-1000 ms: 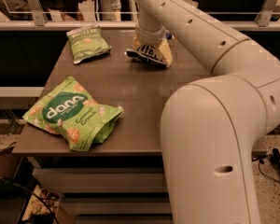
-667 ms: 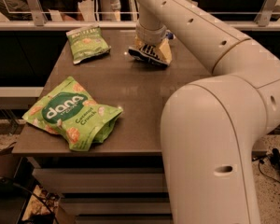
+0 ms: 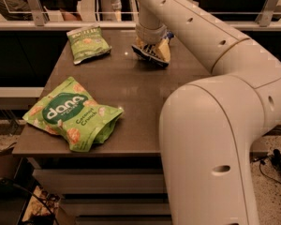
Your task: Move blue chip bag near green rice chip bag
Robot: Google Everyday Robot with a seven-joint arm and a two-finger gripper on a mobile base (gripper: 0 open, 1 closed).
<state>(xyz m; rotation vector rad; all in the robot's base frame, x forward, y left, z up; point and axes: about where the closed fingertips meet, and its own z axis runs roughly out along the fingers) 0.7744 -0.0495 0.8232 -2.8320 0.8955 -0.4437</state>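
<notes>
The blue chip bag is a small crumpled dark navy bag with white lettering, at the far right of the table. My gripper comes down from above and sits right on the bag's top, hiding part of it. The green rice chip bag, a large bright green "dana" pouch, lies flat at the table's front left, well apart from the blue bag and the gripper.
A smaller green snack bag lies at the far left of the dark table. My large white arm fills the right foreground and covers the table's right edge. A railing with people behind it runs along the back.
The gripper stays over the blue chip bag; the bag and arm have shifted only very slightly. Both green bags have not moved.
</notes>
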